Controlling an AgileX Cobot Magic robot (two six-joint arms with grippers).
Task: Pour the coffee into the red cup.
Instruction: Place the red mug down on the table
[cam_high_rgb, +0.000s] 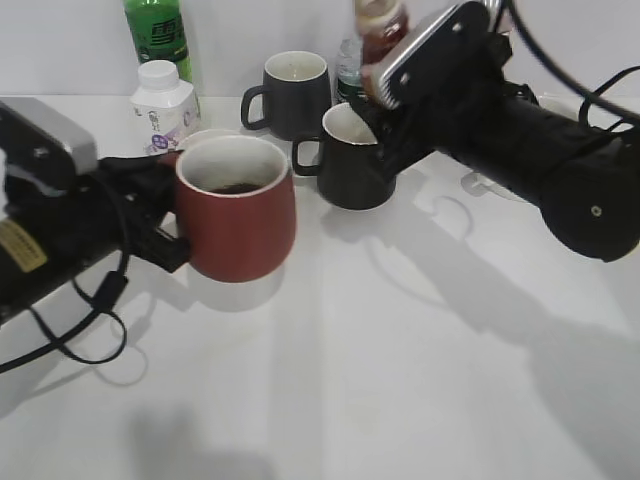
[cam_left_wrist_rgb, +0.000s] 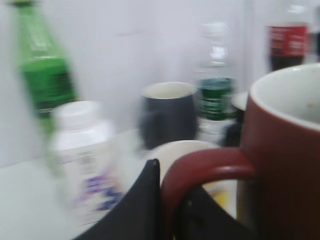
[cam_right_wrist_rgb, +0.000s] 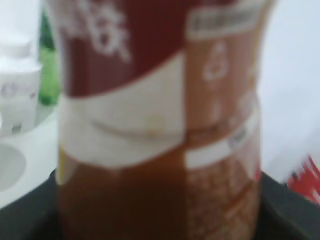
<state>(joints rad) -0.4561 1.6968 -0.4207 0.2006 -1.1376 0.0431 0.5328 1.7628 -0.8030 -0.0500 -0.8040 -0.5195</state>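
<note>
My left gripper (cam_high_rgb: 165, 215) is pinched on the loop handle (cam_left_wrist_rgb: 200, 172) of the large dark red ceramic mug (cam_high_rgb: 237, 208), which hangs above the white table (cam_high_rgb: 400, 350) with its white inside showing and a little dark liquid at the bottom. In my left wrist view the red handle runs between my two black fingers (cam_left_wrist_rgb: 142, 205), and the mug wall fills the right side.

My right gripper (cam_high_rgb: 385, 75) is clamped on the small brown plastic coffee bottle with the red-and-white label (cam_high_rgb: 380, 30), held up near the top edge of the exterior view, above and behind a black mug (cam_high_rgb: 350, 160). The right wrist view is filled by that bottle (cam_right_wrist_rgb: 160, 125), blurred, with brown liquid in its lower part and my dark fingers (cam_right_wrist_rgb: 25, 210) at either side near the bottom edge.

Behind the red mug stand a white plastic jar with a white cap (cam_high_rgb: 165, 105), a green plastic bottle (cam_high_rgb: 158, 35) and a second dark grey mug (cam_high_rgb: 290, 90). A pale cup rim (cam_left_wrist_rgb: 185, 150) shows just behind the red handle. Farther back the left wrist view shows a clear bottle with a green label (cam_left_wrist_rgb: 215, 90) and a dark cola bottle with a red label (cam_left_wrist_rgb: 286, 45).
</note>
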